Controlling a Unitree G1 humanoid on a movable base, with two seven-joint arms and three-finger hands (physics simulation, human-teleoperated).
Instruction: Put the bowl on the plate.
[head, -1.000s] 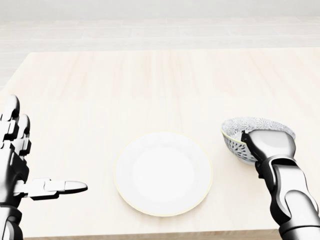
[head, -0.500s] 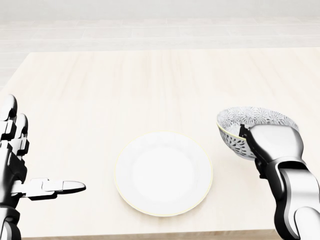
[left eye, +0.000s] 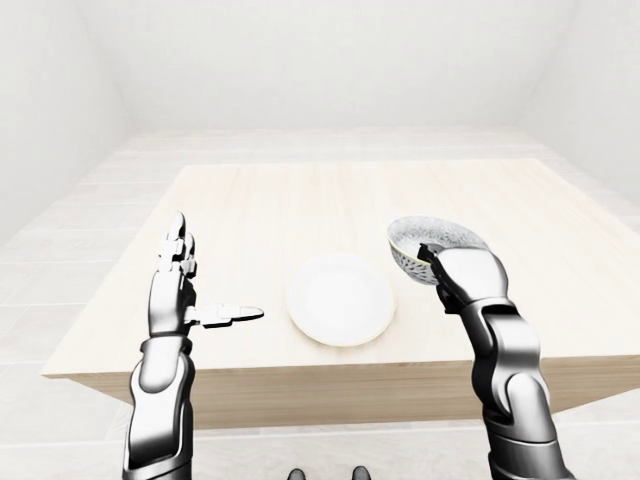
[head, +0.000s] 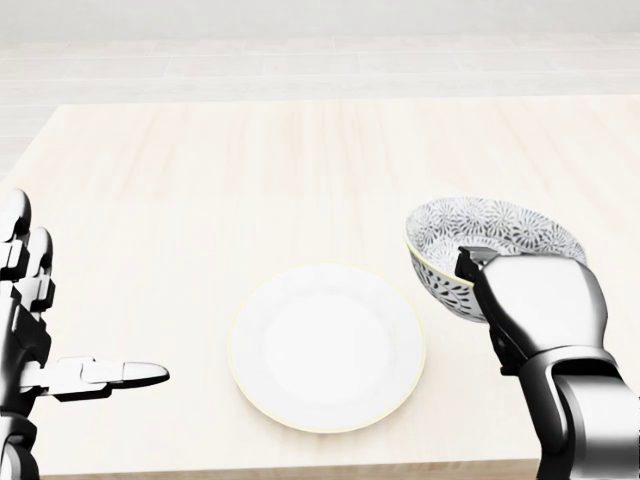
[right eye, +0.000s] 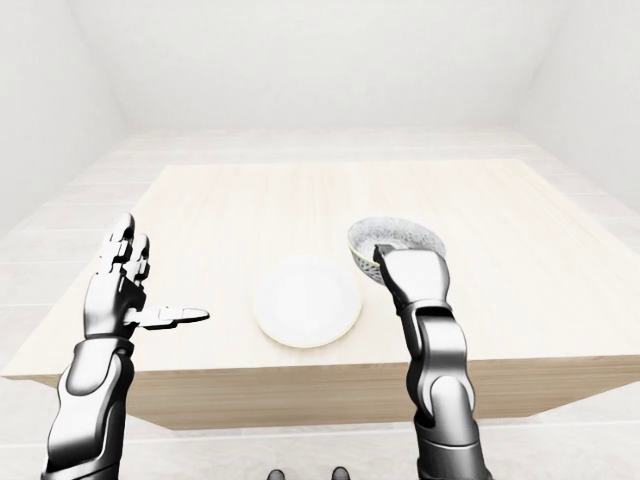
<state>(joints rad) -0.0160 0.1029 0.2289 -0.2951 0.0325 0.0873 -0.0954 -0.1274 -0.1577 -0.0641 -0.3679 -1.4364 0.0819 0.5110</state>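
The left hand (head: 40, 330) hangs over the tabletop's (head: 300, 170) left side, its fingers (head: 110, 375) close together and holding nothing. The white plate (head: 327, 346) lies flat in the middle. Just right of it, the right hand (head: 535, 300) grips the patterned bowl (head: 480, 250), tilted, off the plate.

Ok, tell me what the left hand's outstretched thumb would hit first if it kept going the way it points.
The plate, probably. The left hand is open, its thumb aimed toward the head view's right, straight at the plate's near rim. Height is unclear; the thumb may pass just above it.
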